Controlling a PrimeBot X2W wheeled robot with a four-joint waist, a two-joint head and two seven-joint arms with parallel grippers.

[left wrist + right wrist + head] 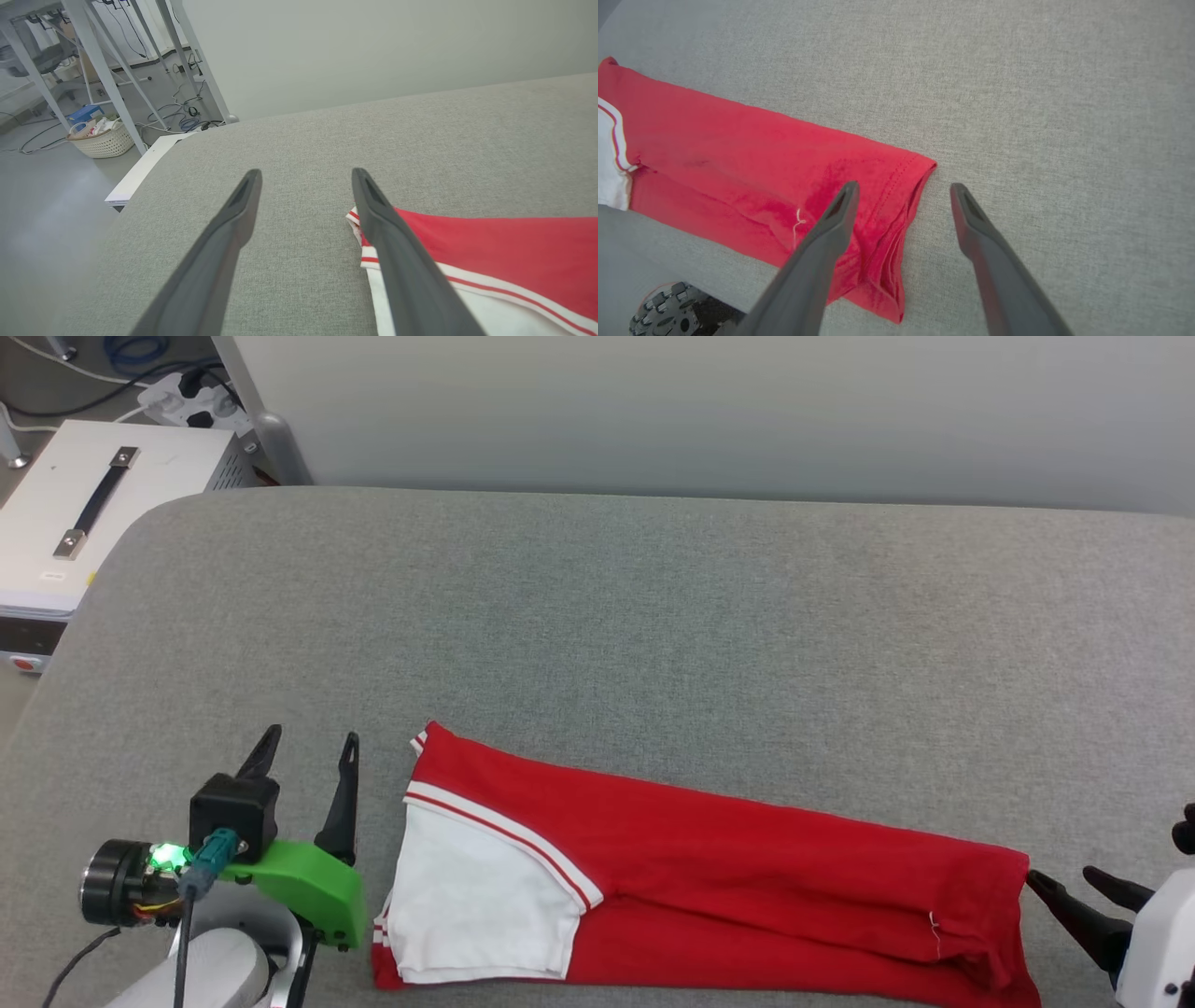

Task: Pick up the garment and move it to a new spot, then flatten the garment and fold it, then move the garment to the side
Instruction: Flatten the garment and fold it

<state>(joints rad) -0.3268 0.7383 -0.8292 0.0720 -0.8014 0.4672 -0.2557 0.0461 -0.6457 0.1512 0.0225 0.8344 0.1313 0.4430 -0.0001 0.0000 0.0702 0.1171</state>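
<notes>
Near front edge of grey padded table [597, 616], red T-shirt [728, 859] lies as long narrow strip, sleeve end left, hem [906, 196] right. I judge step as folding: lengthwise fold made, crosswise fold pending. Left gripper [313, 735] spread wide, empty, just beside sleeve end. Right gripper [1059, 873] spread wide, empty, at hem. Next move calls for pinching one end and carrying it over the other. White sleeve [467, 905] uppermost, striped trim [504, 831] along its seam; hem layers bunched.

Blk jaws, green bracket [313, 889], wht forearm [217, 973]
</notes>
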